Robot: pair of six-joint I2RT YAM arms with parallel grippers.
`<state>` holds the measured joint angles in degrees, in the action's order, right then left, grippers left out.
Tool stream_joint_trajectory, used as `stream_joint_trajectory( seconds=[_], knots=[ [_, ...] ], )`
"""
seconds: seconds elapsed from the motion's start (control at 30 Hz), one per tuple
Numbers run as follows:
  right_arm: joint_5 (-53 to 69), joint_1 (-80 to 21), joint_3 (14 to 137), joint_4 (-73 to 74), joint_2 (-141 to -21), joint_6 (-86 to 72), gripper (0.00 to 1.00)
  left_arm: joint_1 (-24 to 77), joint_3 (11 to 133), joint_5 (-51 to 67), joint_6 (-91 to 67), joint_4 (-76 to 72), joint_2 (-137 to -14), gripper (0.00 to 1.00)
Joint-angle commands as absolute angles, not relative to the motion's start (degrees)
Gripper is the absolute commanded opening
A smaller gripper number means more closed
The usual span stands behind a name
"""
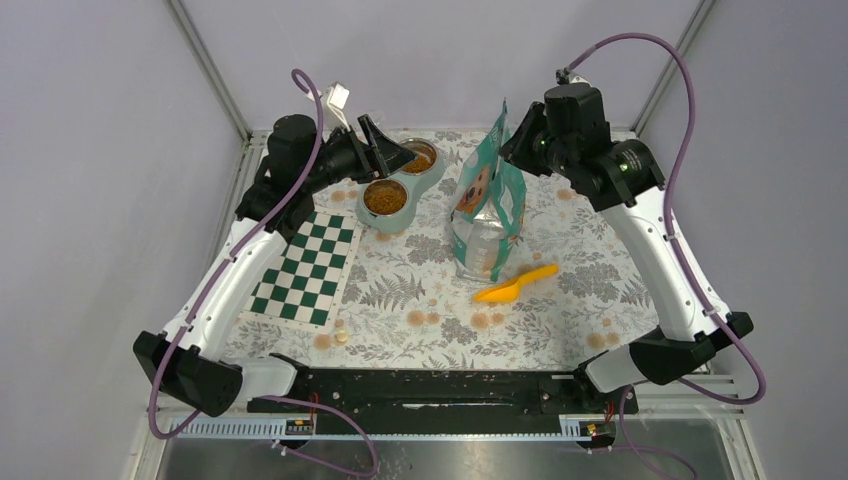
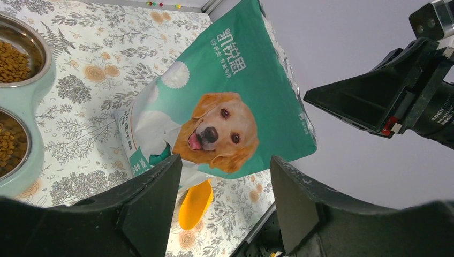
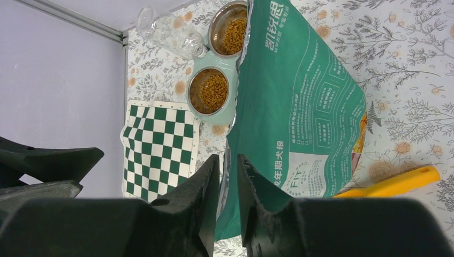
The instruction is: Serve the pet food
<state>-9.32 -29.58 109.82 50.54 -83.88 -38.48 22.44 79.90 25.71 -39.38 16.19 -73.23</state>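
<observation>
Two robot arms work over a flower-print surface (image 1: pixel 400 300) in the overhead view. A teal-and-white pouch (image 1: pixel 488 205) of dog food stands upright near the middle, its top edge just in front of the right hand (image 1: pixel 512 140). The left hand (image 1: pixel 392 152) hovers spread and empty above a double bowl (image 1: pixel 384 226), both cups of which hold brown kibble (image 1: pixel 384 198). An orange scoop (image 1: pixel 515 283) lies just in front of the pouch, and a green checked mat (image 1: pixel 305 265) sits to the left.

Seen from the left wrist, the pouch (image 2: pixel 225 107) shows its golden-dog front between wide-open fingers (image 2: pixel 155 198) that touch nothing. Kibble (image 2: pixel 13 59) shows in the bowl at the frame's left edge.

Seen from the right wrist, two fingers (image 3: pixel 206 182) point almost together at the pouch's (image 3: pixel 300 107) thin top seam, which appears open, with the filled bowl and its kibble (image 3: pixel 213 90) beyond.

The pouch looks like soft, slick film, bottom-heavy with loose pellets, so it would likely sag or fold if lifted by one corner. The flat top seam, or both upper sides, looks like the surest hold, with some support lower down when tipping. The pellets themselves seem light and hard, apt to roll and scatter.
</observation>
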Motion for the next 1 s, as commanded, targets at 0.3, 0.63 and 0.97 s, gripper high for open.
stream_joint_trajectory(
  seconds=[0.3, 0.63, 0.97],
  knots=[
    [-8.37, -29.55, 108.62, 49.04, -85.99, -38.8, 0.11, 22.85, 82.47, 25.87, -39.55, 13.33, -73.32, 0.61],
    [-7.78, -29.55, 108.97, 46.74, -85.39, -39.65, 0.28, 22.85, 82.82, 25.6, -39.04, 13.83, -73.4, 0.61],
    [-8.79, -29.62, 108.57, 44.99, -83.57, -40.03, 0.47, 22.85, 82.9, 24.87, -38.22, 14.76, -73.51, 0.61]
  ],
)
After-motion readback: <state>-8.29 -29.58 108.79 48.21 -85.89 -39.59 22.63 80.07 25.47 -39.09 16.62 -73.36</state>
